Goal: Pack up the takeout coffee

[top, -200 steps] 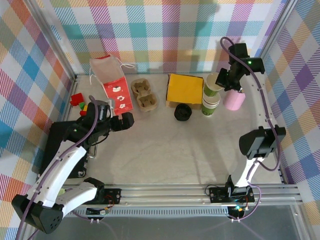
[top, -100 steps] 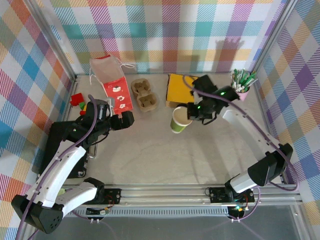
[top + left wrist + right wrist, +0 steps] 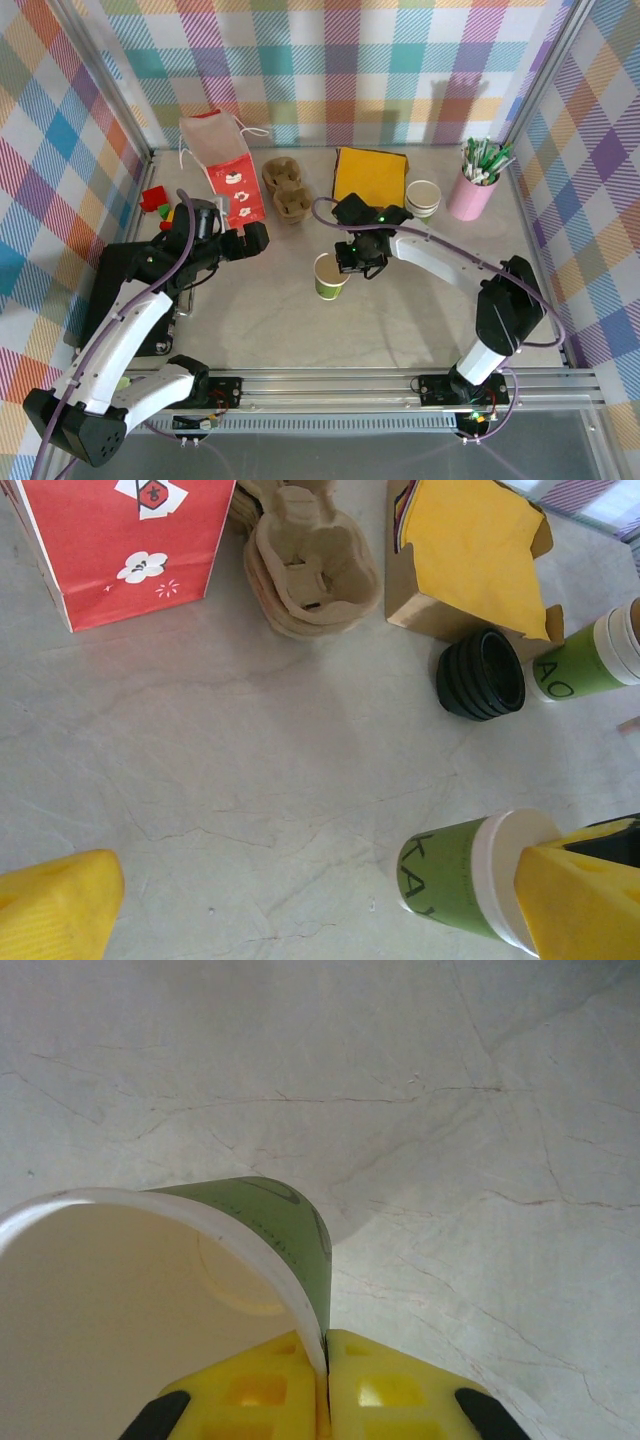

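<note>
R end effector (image 3: 352, 262) clamped on rim of takeout coffee (image 3: 328, 276) at mid counter (image 3: 400, 315), L end effector (image 3: 247, 243) wide apart, empty; I'd say ~halfway, not yet in carrier (image 3: 286, 190) by far edge.

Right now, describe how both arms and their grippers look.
Both the left arm and right arm have white tube links between black joint housings, with a purple cable looping along each. A small green light glows near the right wrist. The left gripper and right gripper have chunky yellow fingers on black bodies.
</note>
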Robot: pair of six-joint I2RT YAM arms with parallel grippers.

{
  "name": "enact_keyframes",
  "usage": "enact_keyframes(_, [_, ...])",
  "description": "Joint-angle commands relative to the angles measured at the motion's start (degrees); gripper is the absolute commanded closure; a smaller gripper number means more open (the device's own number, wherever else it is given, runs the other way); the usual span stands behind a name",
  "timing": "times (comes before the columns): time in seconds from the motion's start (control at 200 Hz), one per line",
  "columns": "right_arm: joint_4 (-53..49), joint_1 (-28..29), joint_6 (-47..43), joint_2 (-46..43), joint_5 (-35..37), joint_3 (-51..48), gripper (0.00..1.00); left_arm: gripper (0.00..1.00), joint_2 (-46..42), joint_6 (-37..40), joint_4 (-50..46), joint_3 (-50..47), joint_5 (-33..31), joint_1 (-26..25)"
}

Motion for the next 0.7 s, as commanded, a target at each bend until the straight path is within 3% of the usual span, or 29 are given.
enact_keyframes(0.0, [2.7, 0.7, 1.1, 0.9, 1.2, -1.5, 0.89, 0.0, -1.1, -0.4, 1.1, -0.8, 0.2, -0.6])
enact_keyframes(0.275, [4.0, 1.7, 1.7, 1.8, 2.8, -4.0, 0.85, 0.0, -1.8, -0.4, 0.8, -1.2, -0.2, -0.5])
enact_keyframes(0.405, [2.5, 2.2, 1.9, 1.4, 3.7, -2.9, 0.72, 0.0, -2.2, -0.2, 0.2, -1.0, -0.6, -0.6])
enact_keyframes(0.51, [-0.4, 2.2, 2.0, 0.5, 4.9, 0.3, 0.55, 0.0, -2.3, -0.2, -0.6, -0.6, -1.2, -0.6])
enact_keyframes(0.7, [-8.5, 2.2, 0.1, 1.0, 11.2, 11.6, 0.46, 0.0, -3.1, -0.1, -1.6, 0.2, -1.4, -0.6])
